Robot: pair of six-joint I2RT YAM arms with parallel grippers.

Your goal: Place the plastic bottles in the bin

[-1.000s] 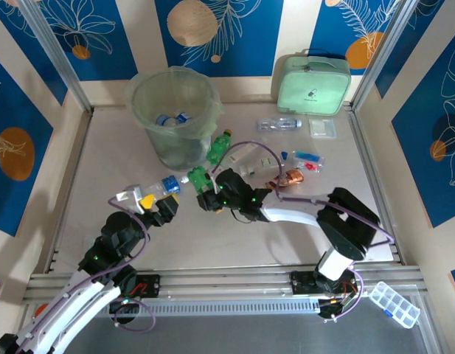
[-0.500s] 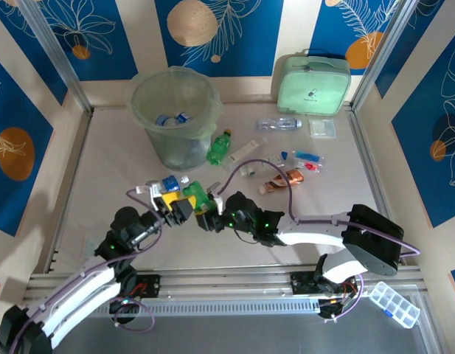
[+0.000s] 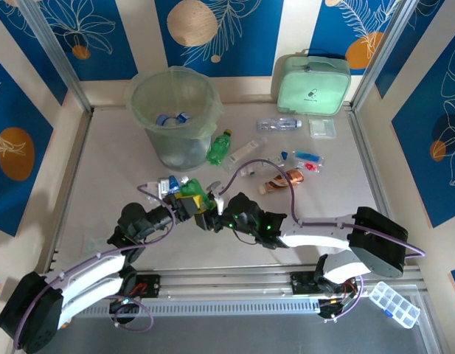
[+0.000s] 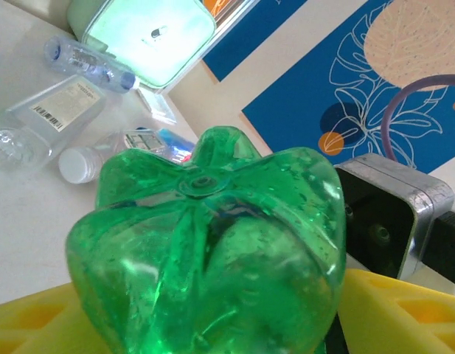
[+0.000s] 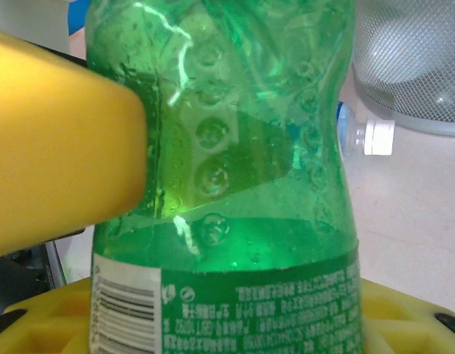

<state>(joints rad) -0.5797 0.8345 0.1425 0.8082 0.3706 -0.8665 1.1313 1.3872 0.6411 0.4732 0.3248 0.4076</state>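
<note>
One green bottle (image 3: pixel 197 193) inside right pincer (image 3: pixel 206 213)

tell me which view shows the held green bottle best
Right wrist: the held green bottle sits close and side-on, with its label and barcode visible. Left wrist gives its base end-on. Top external has it small and partly covered.

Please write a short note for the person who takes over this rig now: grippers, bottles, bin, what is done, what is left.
Right gripper: shut on a green bottle.
Left gripper: jaws around that bottle's base end; firm grip not clear.
Bin: some blue-capped bottles inside, done.
Left: the held bottle, a second green bottle beside the bin, a clear bottle near the mint case, a blue-labelled bottle by the left gripper.
</note>
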